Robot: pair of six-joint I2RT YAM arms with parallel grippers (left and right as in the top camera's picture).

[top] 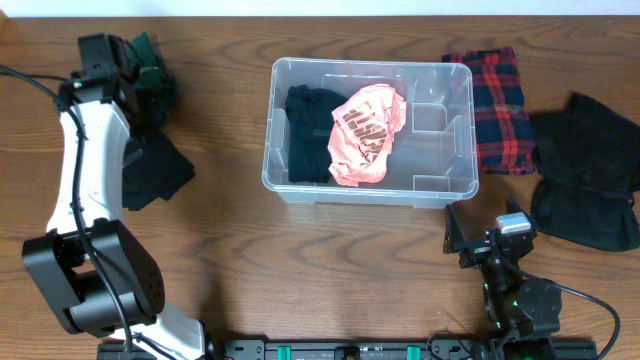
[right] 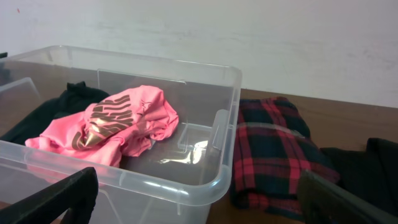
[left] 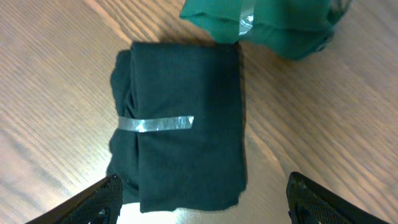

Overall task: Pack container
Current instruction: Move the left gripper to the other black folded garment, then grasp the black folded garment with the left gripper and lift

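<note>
Garment bundle (left: 183,112), black and taped, lies directly beneath the empty, wide-open left end effector (left: 204,180), long axis square to its finger line, container (top: 345,190) rightward.

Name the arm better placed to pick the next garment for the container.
Left. The left gripper, open, hangs above the taped dark garment; the right gripper sits apart from every garment.

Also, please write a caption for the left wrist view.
Open left fingers above a folded, taped black garment; green garment beside it.
</note>
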